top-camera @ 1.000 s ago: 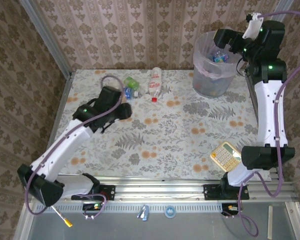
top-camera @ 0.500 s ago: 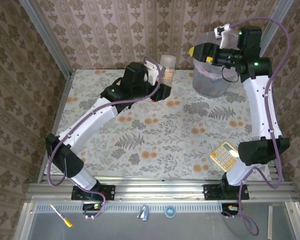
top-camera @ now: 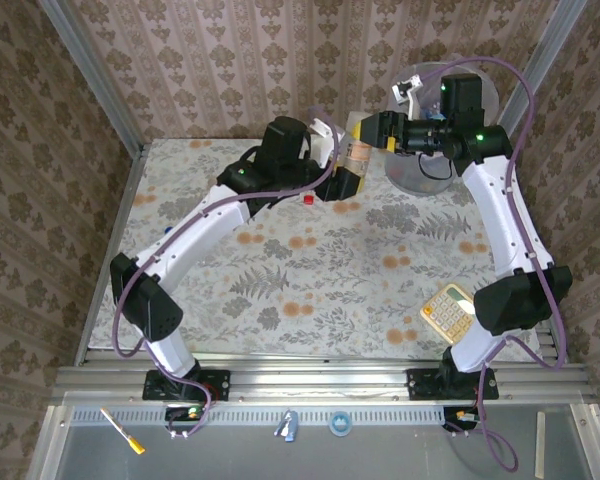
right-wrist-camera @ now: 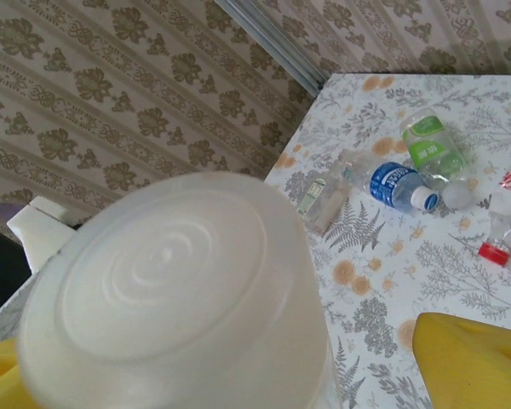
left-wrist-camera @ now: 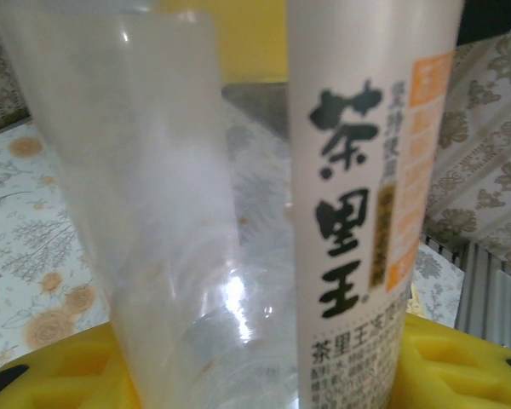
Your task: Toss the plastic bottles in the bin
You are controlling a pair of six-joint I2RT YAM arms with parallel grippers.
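Bottle changes hands beside the bin: a beige calculator (top-camera: 452, 312) lies on the floral counter (top-camera: 310, 290), well to the near side of the bin (top-camera: 421, 178). Loose plastic bottles (right-wrist-camera: 409, 170) lie scattered far to the bin's left. Among them are a green-labelled bottle (right-wrist-camera: 430, 145), a blue-labelled bottle (right-wrist-camera: 394, 185) with a white cap, a small clear bottle (right-wrist-camera: 324, 200) and a crushed red-capped bottle (right-wrist-camera: 496, 245). The right arm (top-camera: 500, 210) reaches across the bin's mouth and covers part of its rim.

Just left of the bin, a white tea bottle (top-camera: 358, 150) with an orange-edged label hangs clear of the counter. The left jaws (left-wrist-camera: 255, 379) are clamped on it, with a yellow pad on either side of its body. Its round base is turned toward the right jaws (top-camera: 378, 133), which stand spread wide around that end. One finger (right-wrist-camera: 475, 362) is plainly apart from the bottle; whether the other touches it cannot be told.

The tea bottle's cap end is out of sight. Its clear body beside the label shows plainly, but the bin's contents are too dim to make out.
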